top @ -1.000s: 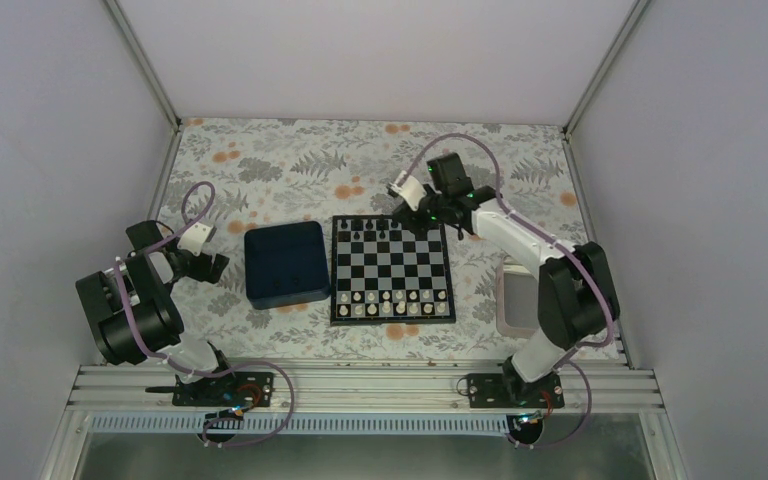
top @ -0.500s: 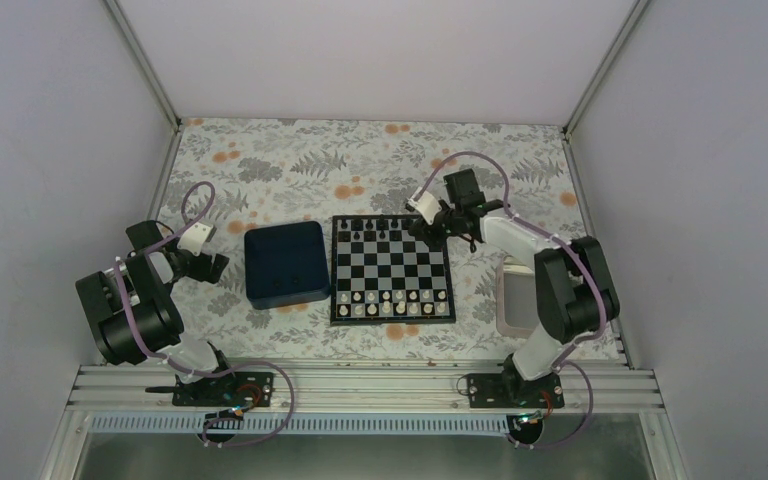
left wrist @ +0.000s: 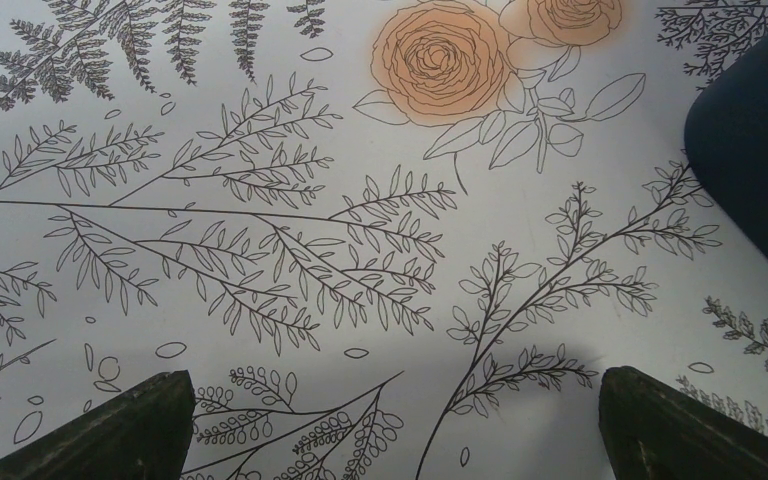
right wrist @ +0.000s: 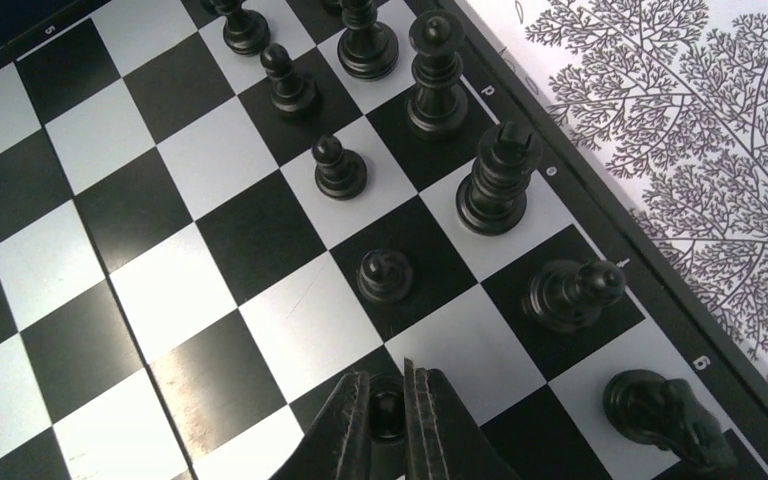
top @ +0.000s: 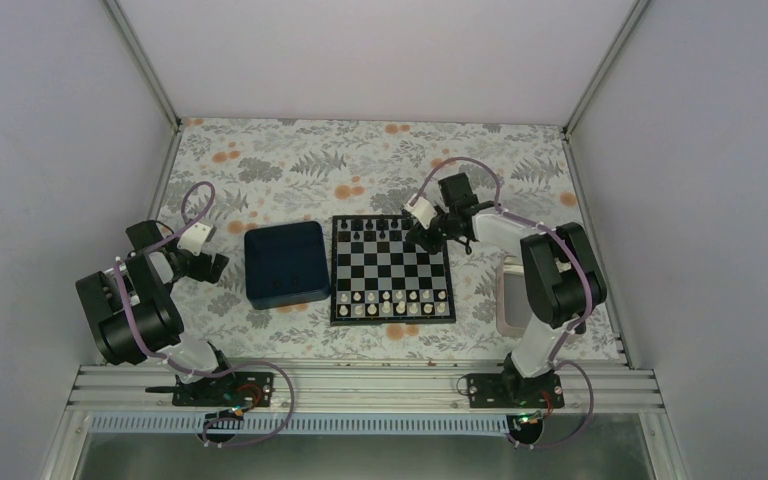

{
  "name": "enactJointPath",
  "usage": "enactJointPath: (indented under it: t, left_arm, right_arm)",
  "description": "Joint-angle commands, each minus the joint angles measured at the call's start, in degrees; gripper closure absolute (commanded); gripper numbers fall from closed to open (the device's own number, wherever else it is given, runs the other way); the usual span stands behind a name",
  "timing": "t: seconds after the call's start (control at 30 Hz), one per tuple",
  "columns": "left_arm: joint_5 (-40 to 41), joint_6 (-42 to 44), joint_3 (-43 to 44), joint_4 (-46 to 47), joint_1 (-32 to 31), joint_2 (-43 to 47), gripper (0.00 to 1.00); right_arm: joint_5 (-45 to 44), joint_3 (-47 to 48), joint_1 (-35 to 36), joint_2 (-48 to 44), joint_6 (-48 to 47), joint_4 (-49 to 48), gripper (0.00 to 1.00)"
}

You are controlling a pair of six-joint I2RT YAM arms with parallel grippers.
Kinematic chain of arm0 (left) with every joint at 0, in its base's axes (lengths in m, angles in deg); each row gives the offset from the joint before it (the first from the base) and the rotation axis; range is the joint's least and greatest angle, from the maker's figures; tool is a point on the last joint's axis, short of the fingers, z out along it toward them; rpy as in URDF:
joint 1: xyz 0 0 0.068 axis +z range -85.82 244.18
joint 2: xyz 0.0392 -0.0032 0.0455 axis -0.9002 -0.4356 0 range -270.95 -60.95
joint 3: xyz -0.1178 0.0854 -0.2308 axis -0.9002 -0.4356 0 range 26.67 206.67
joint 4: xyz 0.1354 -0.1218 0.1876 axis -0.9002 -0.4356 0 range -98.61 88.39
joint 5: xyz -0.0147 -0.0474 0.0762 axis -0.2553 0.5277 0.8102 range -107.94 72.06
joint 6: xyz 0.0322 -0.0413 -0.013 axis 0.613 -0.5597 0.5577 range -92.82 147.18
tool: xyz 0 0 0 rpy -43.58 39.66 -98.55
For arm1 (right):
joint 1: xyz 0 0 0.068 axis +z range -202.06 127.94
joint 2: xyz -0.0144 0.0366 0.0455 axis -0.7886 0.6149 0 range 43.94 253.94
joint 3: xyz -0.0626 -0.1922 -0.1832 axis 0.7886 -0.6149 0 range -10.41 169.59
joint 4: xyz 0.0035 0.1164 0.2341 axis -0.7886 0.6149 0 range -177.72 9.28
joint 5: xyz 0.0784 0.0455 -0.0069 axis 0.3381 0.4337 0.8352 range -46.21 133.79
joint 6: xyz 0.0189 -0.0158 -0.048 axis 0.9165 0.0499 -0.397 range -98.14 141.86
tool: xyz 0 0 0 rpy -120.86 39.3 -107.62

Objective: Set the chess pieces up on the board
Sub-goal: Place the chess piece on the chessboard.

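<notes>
Over the board's far right corner, top view: the right gripper (top: pixel 423 236) has come down and drawn nearer to the board (top: pixel 391 268) over the last second, and its elbow has shifted slightly in from the table's right edge.
Left arm, top view: unchanged. The left gripper (top: pixel 212 266) is parked by the table's left edge, beside the dark blue tray (top: pixel 285 263).
Pieces, top view: the black chess pieces (top: pixel 370 226) line part of the board's far edge and the white pieces (top: pixel 390 304) fill 2 rows along its near edge.
Silver tray, top view: the silver tray (top: pixel 512 296) sits off the board's right edge, partly hidden by the right arm.
Left wrist view: the left gripper (left wrist: pixel 395 375) is spread wide and holds nothing. Only the floral tablecloth (left wrist: pixel 360 230) lies under it, with the dark blue tray (left wrist: pixel 760 150) at the right.
Right wrist view: the right gripper (right wrist: pixel 387 380) is clenched on a small black pawn (right wrist: pixel 388 406), low over a dark square of the board (right wrist: pixel 80 200).
Contact: whether the small black pawn touches the square cannot be told.
Neighbours, right wrist view: the black chess pieces (right wrist: pixel 385 275) already stand in 2 lines near the board's far edge, pawns inside and taller figures outside, with a knight (right wrist: pixel 662 412) toward the corner.
Meaning: the descent looks like a placing move, adding 1 more pawn next in the pawn line. Several black squares are still unfilled.
Next, as a judgement: set it down upright, centred and well apart from the adjacent pawn, then release.
</notes>
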Motion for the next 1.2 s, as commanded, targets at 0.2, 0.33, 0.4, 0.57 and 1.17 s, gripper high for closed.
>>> enactJointPath:
  t: [0.2,0.33,0.4,0.57,1.17]
  left_arm:
    - [0.9,0.4,-0.4,0.2,0.3,-0.2,0.00]
    - [0.9,0.4,-0.4,0.2,0.3,-0.2,0.00]
    - [0.9,0.4,-0.4,0.1,0.3,-0.3,0.00]
    - [0.9,0.5,-0.3,0.1,0.3,-0.2,0.00]
    - [0.8,0.6,-0.3,0.0,0.3,-0.5,0.00]
  right_arm:
    - [0.9,2.3,-0.7,2.7,-1.0,-2.6,0.93]
    - [0.6,2.8,-0.8,3.1,-0.9,-2.9,0.93]
    - [0.5,3.2,-0.9,3.6,-1.0,-2.8,0.93]
    - [0.2,3.5,-1.1,4.4,-1.2,-2.9,0.92]
    - [0.4,4.6,-1.5,5.1,-1.7,-1.8,0.84]
